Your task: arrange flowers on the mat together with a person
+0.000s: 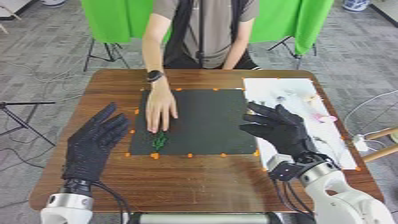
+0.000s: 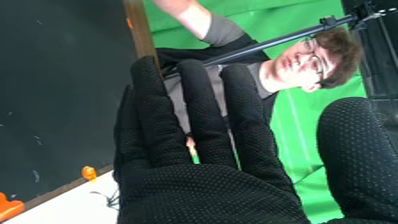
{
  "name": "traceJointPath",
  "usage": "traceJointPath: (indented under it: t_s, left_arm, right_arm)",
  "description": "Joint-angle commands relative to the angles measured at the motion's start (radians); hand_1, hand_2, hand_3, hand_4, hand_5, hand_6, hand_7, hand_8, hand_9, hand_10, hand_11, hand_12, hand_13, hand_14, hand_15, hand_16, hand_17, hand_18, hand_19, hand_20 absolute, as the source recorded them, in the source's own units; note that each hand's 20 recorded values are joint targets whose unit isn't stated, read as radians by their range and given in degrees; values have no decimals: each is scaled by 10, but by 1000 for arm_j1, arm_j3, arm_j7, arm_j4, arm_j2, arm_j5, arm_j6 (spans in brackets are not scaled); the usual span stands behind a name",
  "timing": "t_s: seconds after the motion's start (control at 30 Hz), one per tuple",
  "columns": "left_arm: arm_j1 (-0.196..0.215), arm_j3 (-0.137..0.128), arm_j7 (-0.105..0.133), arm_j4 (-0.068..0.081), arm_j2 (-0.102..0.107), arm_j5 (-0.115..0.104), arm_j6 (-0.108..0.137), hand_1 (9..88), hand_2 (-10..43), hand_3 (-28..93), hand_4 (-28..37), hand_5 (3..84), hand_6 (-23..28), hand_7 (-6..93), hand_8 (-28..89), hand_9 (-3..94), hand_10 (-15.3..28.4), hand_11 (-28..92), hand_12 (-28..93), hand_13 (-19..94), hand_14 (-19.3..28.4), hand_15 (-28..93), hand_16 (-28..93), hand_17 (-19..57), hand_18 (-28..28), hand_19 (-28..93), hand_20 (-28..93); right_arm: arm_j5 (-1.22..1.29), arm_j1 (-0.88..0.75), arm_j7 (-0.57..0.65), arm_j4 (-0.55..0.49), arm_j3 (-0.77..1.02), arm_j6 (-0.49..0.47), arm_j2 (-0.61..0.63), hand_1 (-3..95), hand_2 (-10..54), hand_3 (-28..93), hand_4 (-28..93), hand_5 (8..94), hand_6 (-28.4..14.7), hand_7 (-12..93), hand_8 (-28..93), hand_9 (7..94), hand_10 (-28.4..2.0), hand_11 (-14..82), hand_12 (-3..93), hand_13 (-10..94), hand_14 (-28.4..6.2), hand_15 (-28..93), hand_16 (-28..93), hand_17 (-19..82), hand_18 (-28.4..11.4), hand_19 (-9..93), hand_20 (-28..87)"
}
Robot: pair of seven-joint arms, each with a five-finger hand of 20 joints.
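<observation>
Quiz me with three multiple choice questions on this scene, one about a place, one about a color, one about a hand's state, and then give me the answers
1. Where is the green sprig?
A) on the white sheet
B) on the dark mat
C) on the floor

2. What color are the small blobs along the mat's edge?
A) orange
B) blue
C) purple

3. The robot's right hand is:
A) balled up
B) pinching a flower
C) open and empty

1 B: it lies there by the person's hand.
2 A: orange bits dot the border.
3 C: its fingers extend, holding nothing.
</observation>
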Motion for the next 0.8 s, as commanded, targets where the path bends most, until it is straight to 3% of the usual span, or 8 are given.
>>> traceJointPath:
  t_s: [0.03,0.3,0.4,0.5,0.6,0.8]
  left_arm:
    - [16,0,1,2,6,-7,5,235,81,782,-249,378,98,107,-100,329,196,190,73,250,199,262,-72,-89,196,501,9]
    - [23,-5,4,-2,7,-6,9,235,82,782,-249,379,98,107,-101,330,197,192,74,249,199,260,-72,-89,196,501,9]
    - [23,-7,1,-2,5,-4,4,235,82,781,-249,379,98,107,-100,331,197,192,74,250,199,262,-72,-89,196,501,9]
    - [25,-1,23,0,16,-11,12,235,82,782,-249,379,98,106,-100,331,198,192,73,250,199,263,-72,-89,196,501,9]
    - [22,-3,19,3,20,-9,8,235,81,782,-248,379,98,106,-100,331,198,193,73,249,200,262,-73,-89,196,501,9]
    - [26,-10,16,-3,20,-6,4,235,81,783,-249,378,98,108,-100,331,198,194,74,250,200,263,-73,-89,196,501,9]
  right_arm:
    - [-24,-6,-5,-22,-1,36,11,104,179,784,-283,479,-39,126,-135,507,-169,100,91,420,-213,198,158,59,-174,408,142]
    - [-128,-23,-35,-54,-8,136,61,119,170,791,-283,483,-40,128,-137,514,-172,107,93,444,-215,250,144,67,-179,473,157]
    - [-205,-41,-54,-75,-20,231,96,136,156,799,-283,480,-40,129,-137,517,-171,110,93,467,-210,291,136,73,-184,511,160]
    - [-282,-56,-76,-90,-37,355,143,161,136,806,-283,474,-38,134,-138,529,-169,123,96,492,-201,329,124,86,-184,543,160]
    - [-355,-78,-71,-108,-39,460,182,181,112,813,-283,472,-37,136,-139,545,-170,135,99,513,-193,359,118,95,-184,563,156]
    - [-575,-121,48,-146,-36,642,256,202,82,816,-283,481,-39,148,-142,571,-168,155,102,549,-179,406,103,116,-183,597,146]
